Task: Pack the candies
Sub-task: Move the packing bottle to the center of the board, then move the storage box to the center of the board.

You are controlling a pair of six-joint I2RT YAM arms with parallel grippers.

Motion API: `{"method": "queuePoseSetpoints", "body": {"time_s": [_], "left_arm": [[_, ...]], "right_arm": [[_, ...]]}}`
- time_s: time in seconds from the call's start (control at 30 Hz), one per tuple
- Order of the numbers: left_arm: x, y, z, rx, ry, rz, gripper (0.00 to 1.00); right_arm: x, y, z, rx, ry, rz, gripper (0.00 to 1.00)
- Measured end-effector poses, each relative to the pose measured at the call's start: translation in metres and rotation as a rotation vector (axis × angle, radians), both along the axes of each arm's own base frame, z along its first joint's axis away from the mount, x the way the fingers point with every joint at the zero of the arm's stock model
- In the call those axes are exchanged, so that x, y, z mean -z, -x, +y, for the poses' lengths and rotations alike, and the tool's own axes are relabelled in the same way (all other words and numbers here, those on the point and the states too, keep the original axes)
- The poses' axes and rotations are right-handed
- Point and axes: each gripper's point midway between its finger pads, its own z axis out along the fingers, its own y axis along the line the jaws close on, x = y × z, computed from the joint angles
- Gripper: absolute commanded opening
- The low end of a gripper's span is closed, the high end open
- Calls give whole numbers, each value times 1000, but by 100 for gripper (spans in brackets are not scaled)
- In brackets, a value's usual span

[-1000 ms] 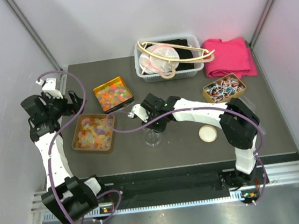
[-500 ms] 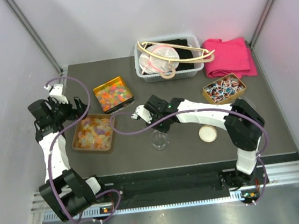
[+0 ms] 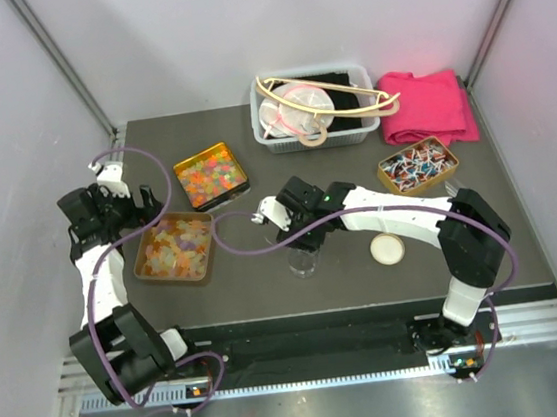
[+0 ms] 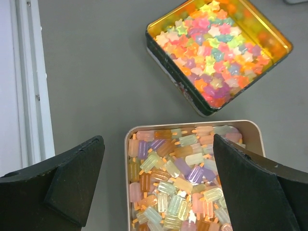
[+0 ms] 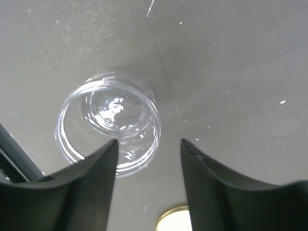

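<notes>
The candies fill two tins at the left. Pale popsicle-shaped pieces (image 3: pixel 174 247) (image 4: pixel 192 178) lie in a tan tin, and bright star-shaped ones (image 3: pixel 211 174) (image 4: pixel 216 48) lie in a gold tin behind it. My left gripper (image 3: pixel 142 206) (image 4: pixel 158 139) hangs open above the popsicle tin's far-left edge. A clear empty jar (image 3: pixel 302 262) (image 5: pixel 108 127) stands upright on the table. My right gripper (image 3: pixel 297 239) (image 5: pixel 149 142) is open just above it, the jar at its left finger, bare table between the jaws.
A round cream lid (image 3: pixel 387 248) (image 5: pixel 173 219) lies right of the jar. A tin of wrapped sweets (image 3: pixel 416 165) sits at the right. At the back are a pink cloth (image 3: pixel 428 106) and a clear bin (image 3: pixel 313 109) holding a hanger and a plate.
The right gripper's jaws have parted and the jar now stands free, slightly further right. The left gripper has drifted a little toward the popsicle tin.
</notes>
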Motion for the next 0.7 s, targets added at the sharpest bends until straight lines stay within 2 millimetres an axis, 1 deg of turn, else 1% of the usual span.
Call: {"method": "queuePoseSetpoints", "body": {"time_s": [0.03,0.13,0.17,0.2,0.27,0.3,0.33,0.37,0.4,0.47,0.57,0.7], "left_arm": [[2,0,1,-2,-7,5,99],[5,-2,7,-11,-25,6,98],[5,-3,10,-14,-33,3,96],[6,-3,13,-20,-41,1,91],[9,-3,24,-28,-56,0,87],[12,-2,31,-36,-62,4,85],[18,-1,38,-39,-65,13,81],[23,1,44,-37,-70,23,80],[32,3,50,-34,-74,41,78],[46,7,56,-21,-85,74,76],[69,15,55,25,-102,125,75],[91,28,43,82,-100,172,71]], "right_arm": [[0,0,-1,-6,4,0,65],[0,2,-3,-16,13,3,70],[-2,1,-3,-21,14,1,71],[-5,1,-2,-24,14,1,72],[-14,-2,2,-31,2,-12,73],[-23,-5,6,-35,-10,-20,74],[-34,-9,12,-40,-33,-39,75],[-42,-12,17,-44,-52,-52,75],[-54,-17,24,-47,-81,-71,75],[-70,-21,32,-56,-118,-95,75],[-87,-24,36,-64,-149,-125,75],[-95,-23,33,-71,-156,-136,76]]}}
